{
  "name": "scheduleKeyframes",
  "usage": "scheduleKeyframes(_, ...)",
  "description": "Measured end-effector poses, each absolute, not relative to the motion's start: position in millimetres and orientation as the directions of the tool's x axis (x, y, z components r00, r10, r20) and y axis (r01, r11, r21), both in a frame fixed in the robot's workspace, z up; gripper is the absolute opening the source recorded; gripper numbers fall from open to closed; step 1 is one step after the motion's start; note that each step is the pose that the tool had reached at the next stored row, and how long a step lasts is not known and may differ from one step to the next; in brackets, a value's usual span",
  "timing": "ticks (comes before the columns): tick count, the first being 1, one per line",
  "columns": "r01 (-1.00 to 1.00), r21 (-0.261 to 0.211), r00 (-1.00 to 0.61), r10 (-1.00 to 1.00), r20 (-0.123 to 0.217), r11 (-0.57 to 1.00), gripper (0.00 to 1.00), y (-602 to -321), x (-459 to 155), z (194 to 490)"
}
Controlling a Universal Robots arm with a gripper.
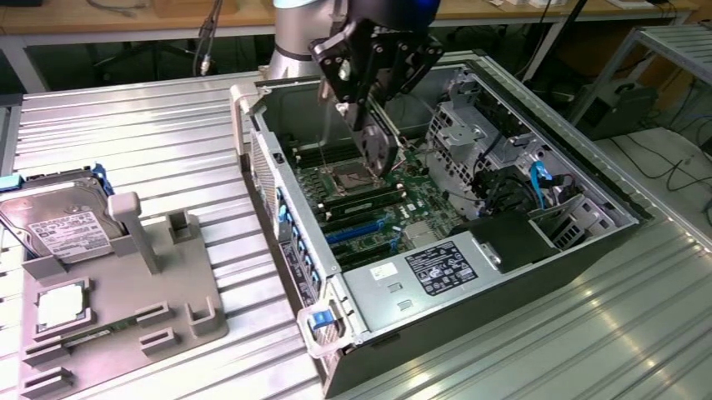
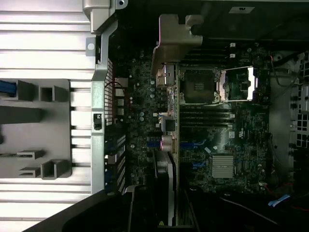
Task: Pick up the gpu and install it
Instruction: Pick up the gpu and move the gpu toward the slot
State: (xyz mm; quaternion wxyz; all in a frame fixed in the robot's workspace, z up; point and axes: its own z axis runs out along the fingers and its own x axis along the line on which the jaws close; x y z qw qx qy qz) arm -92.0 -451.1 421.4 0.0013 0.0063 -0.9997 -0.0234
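Note:
In the exterior view my gripper [image 1: 362,115] hangs inside the open computer case [image 1: 579,192], shut on the gpu [image 1: 381,154]. The gpu is a thin dark card held on edge and tilted, with its lower end just above the motherboard [image 1: 384,217], beside the open CPU socket [image 1: 348,177]. In the wrist view the gpu [image 2: 175,135] shows edge-on as a thin line across the board. Its silver bracket [image 2: 170,46] is at the far end, near the case's rear wall. The gripper [image 2: 169,203] clamps the card around its middle.
At the exterior view's left, a grey fixture [image 1: 167,283] carries a silver hard drive [image 1: 62,225] and a small square CPU chip [image 1: 62,304]. Inside the case are RAM sticks [image 1: 362,204], a labelled power supply [image 1: 439,267], drive cages [image 1: 468,133] and blue cables [image 1: 542,179]. The ribbed metal table [image 1: 145,133] surrounds it.

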Motion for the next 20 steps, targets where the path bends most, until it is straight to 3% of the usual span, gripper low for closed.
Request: scheduleKeyframes(20,-0.013,0.047,-1.000,-0.013,0.000,0.999,0.28,-451,7,420)
